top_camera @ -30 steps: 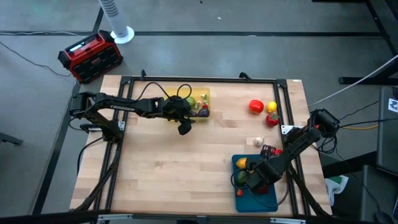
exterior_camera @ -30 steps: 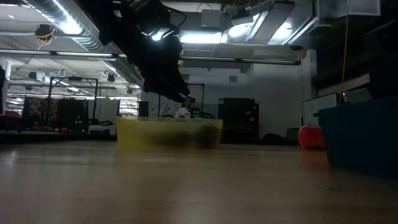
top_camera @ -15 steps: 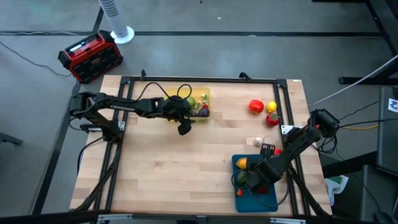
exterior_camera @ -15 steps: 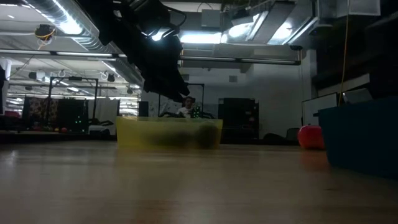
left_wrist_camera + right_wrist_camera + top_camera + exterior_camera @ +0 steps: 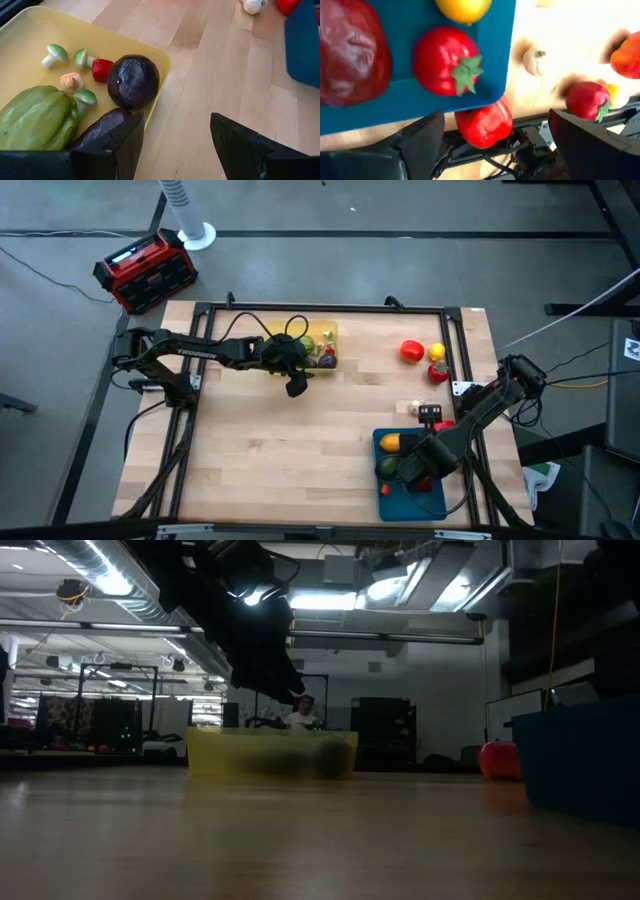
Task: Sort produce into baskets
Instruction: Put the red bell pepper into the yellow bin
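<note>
From above, the right gripper [image 5: 412,470] and its arm cover much of the teal-blue rectangular plastic tray [image 5: 437,502], and in the low view that tray [image 5: 580,765] is only a dark wall cut off at the edge. In the right wrist view the jaws stand spread and empty above a red toy tomato [image 5: 447,61] lying in the tray, with a red toy pepper [image 5: 484,122] just outside its rim. The left gripper [image 5: 172,142], jaws parted and empty, hovers at the corner of the translucent yellow tray [image 5: 22,42], just beside a round dark-purple toy vegetable [image 5: 133,81].
</note>
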`<state>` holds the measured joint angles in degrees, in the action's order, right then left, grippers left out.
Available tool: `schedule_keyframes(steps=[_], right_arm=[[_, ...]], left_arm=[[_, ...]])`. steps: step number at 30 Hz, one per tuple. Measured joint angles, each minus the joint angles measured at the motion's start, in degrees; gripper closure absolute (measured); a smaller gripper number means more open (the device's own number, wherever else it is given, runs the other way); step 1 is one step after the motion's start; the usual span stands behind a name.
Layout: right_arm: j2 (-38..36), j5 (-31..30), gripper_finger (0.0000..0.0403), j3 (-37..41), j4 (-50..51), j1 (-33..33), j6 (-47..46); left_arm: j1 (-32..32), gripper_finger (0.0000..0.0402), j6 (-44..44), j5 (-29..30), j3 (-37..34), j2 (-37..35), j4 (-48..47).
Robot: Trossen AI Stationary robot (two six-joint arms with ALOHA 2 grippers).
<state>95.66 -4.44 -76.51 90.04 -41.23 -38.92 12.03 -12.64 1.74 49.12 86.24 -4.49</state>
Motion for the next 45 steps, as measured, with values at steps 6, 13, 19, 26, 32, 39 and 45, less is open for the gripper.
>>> schedule_keyframes(steps=[6, 13, 19, 26, 32, 39, 45], right_arm=[[0.01, 2.52, 0.0052, 0.00, -0.02, 0.01, -0.06], [0.00, 7.69, 0.0052, 0.02, 0.00, 0.00, 0.12], [0.00, 12.26, 0.0052, 0.04, -0.11, 0.02, 0.19], [0.01, 12.75, 0.0052, 0.06, -0.09, 0.01, 0.64], [0.00, 12.44, 0.0052, 0.07, -0.41, 0.00, 0.92], [0.00, 13.04, 0.0052, 0.09, -3.05, 0.00, -4.76], [-0.04, 11.53, 0.0052, 0.58, 0.02, -0.07, 1.85]], left_arm=[[0.00, 0.0178, 0.07, 0.00, 0.00, 0.00, 0.02], [0.00, 0.0178, 0.07, 0.02, 0.00, 0.00, 0.02], [0.00, 0.0178, 0.07, 0.02, 0.00, 0.00, 0.02], [0.00, 0.0178, 0.07, 0.00, 0.00, 0.00, 0.02], [0.00, 0.0178, 0.06, 0.02, 0.00, 0.00, 0.02], [0.00, 0.0178, 0.04, 0.02, 0.00, 0.00, 0.02], [0.01, 0.0178, 0.04, 0.02, 0.00, 0.00, 0.01]])
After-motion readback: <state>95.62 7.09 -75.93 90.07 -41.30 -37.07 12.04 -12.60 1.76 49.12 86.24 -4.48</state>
